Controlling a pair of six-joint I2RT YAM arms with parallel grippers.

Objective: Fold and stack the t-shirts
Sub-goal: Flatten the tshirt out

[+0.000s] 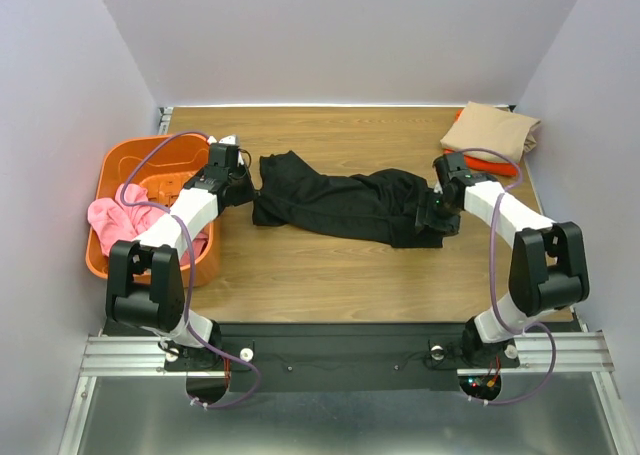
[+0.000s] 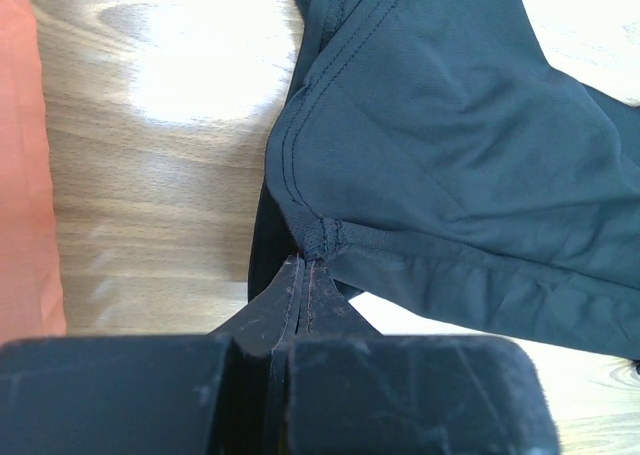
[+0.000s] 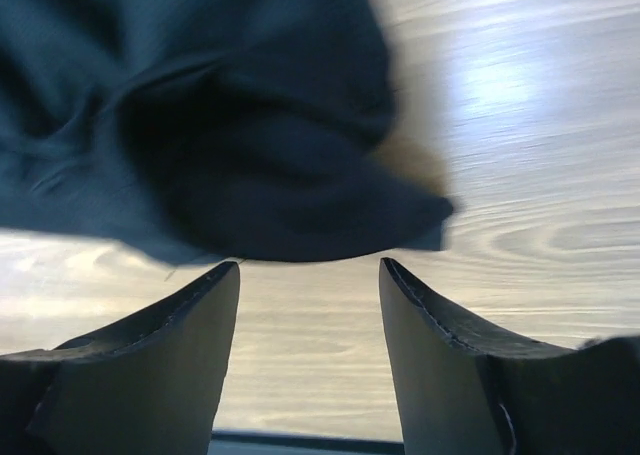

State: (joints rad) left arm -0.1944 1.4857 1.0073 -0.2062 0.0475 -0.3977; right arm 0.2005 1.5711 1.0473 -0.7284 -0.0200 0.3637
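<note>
From above: black t-shirt crumpled lengthwise across the middle of the table, neither flat nor folded. Left gripper at the end nearer the left edge, right gripper at the bunched end nearer the right edge. Tan t-shirt folded in the far right corner, lying on the orange t-shirt. Basket against the left edge, holding a pink cloth; anything beneath it hidden.

From the left wrist: fingers pressed tight together on a small stitched seam corner of the black cloth, with bare wood to the left and the basket wall at the frame's edge. Thin bite only; likely to slip free under a hard tug.

From the right wrist: fingers standing well apart, nothing between them, the shirt's loose edge just beyond the tips over bare wood.

Probable trouble from here: with one end held, pulling left would drag the heap toward the basket instead of spreading it. Closing on the bunch could grab several layers at once and spoil the fold.
</note>
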